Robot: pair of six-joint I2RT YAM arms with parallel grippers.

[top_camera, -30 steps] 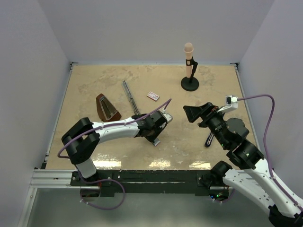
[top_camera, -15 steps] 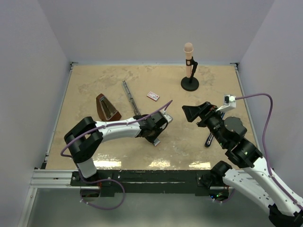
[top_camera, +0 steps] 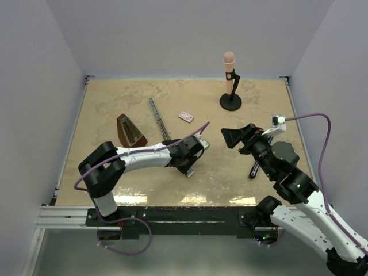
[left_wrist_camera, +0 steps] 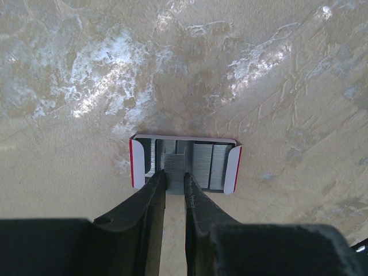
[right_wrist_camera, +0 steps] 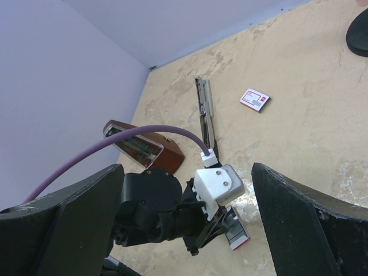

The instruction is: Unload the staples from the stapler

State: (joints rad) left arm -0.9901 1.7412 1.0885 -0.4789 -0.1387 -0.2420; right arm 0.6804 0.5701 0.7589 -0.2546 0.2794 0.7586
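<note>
Left arm: reaches low from its base across the table (top_camera: pixel 103 98). The wrist is pitched down, and the left gripper (left_wrist_camera: pixel 175 175) sits on the near-right side of the stapler (top_camera: pixel 158 118), just past its near end.

Left tool: jaws narrow. The fingertips (left_wrist_camera: pixel 163 175) are closed on either side of one ribbed grey strip of the staples (left_wrist_camera: pixel 174 160). That strip stands slightly proud of the others in a small open box with red-and-white sides (left_wrist_camera: pixel 131 164). More strips lie flat to its right.

Right arm: elbow bent and forearm raised. The right gripper (top_camera: pixel 233 138) is held above the table, well to the right of the stapler, and is aimed back toward the left wrist. Its jaws are spread wide with nothing gripped.

The stapler lies flat as a thin bar, apart from both tools.

A red-and-white card (top_camera: pixel 185 117) lies just right of the stapler, and a brown wedge-shaped case (top_camera: pixel 129 131) lies to its left.

Hard to make out:
- From above, the left gripper covers part of the box and the staples.
- From the right wrist, only one corner of the box shows below the left gripper.
- I cannot tell whether the stapler's magazine holds anything.
- A narrow dark object (top_camera: pixel 253 170) far right of the stapler is partly under the right arm.
</note>
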